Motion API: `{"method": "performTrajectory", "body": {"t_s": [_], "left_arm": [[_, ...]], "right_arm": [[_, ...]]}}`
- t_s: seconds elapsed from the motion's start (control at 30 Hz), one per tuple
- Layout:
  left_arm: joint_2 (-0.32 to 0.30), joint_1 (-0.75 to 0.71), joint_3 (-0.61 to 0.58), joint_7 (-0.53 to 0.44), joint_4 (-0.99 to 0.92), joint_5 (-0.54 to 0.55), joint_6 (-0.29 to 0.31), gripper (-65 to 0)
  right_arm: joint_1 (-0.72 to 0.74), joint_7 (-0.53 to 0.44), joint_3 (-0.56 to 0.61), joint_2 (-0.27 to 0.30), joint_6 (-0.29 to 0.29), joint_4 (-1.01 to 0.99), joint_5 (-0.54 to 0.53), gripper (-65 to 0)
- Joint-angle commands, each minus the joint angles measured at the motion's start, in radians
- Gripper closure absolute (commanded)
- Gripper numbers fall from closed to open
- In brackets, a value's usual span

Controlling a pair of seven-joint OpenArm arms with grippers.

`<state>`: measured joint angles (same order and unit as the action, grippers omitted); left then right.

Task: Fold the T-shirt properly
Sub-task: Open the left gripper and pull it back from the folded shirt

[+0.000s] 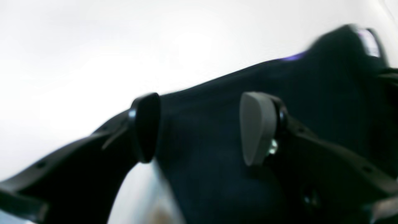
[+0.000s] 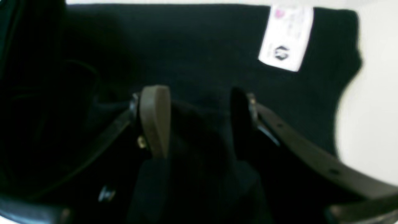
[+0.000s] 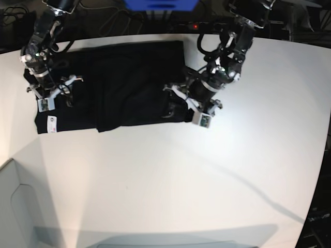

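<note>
The black T-shirt [image 3: 129, 82] lies partly folded on the white table [image 3: 207, 170], with a thicker folded layer across its middle. A white tag [image 3: 51, 124] shows at its near left corner, and the same tag [image 2: 286, 37] appears in the right wrist view. My left gripper [image 3: 174, 103] is raised at the shirt's right edge. Its jaws [image 1: 202, 127] are open, with black cloth [image 1: 217, 93] below and behind them. My right gripper [image 3: 54, 95] is over the shirt's left end. It is also open [image 2: 199, 121], and a hump of dark cloth [image 2: 202, 46] lies between its fingers.
Cables and a blue object [image 3: 160, 4] run along the table's far edge. A pale grey panel [image 3: 15, 206] sits at the near left corner. The table's curved edge [image 3: 318, 196] drops away on the right.
</note>
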<state>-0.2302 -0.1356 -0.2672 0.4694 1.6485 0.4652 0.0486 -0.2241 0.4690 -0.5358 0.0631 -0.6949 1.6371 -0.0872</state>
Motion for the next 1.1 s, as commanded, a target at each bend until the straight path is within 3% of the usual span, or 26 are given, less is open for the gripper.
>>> {"method": "performTrajectory", "body": {"t_s": [0.0, 0.43, 0.77, 1.07], "left_arm": [[0.005, 0.004, 0.026, -0.024, 0.000, 0.005, 0.009, -39.3], [0.050, 0.037, 0.070, -0.025, -0.158, -0.001, 0.010, -39.3], [0.048, 0.161, 0.070, -0.025, -0.235, 0.004, 0.010, -39.3], [0.039, 0.155, 0.072, -0.024, -0.115, 0.005, 0.010, -39.4]], "right_arm": [[0.009, -0.029, -0.005, 0.008, -0.003, 0.048, -0.024, -32.0], [-0.036, -0.025, 0.004, -0.128, -0.003, 0.317, -0.021, -32.1], [-0.034, -0.025, -0.004, -0.119, -0.003, 0.294, -0.018, -32.1], [-0.033, -0.025, -0.004, -0.098, -0.003, 0.302, -0.016, -32.1]]}}
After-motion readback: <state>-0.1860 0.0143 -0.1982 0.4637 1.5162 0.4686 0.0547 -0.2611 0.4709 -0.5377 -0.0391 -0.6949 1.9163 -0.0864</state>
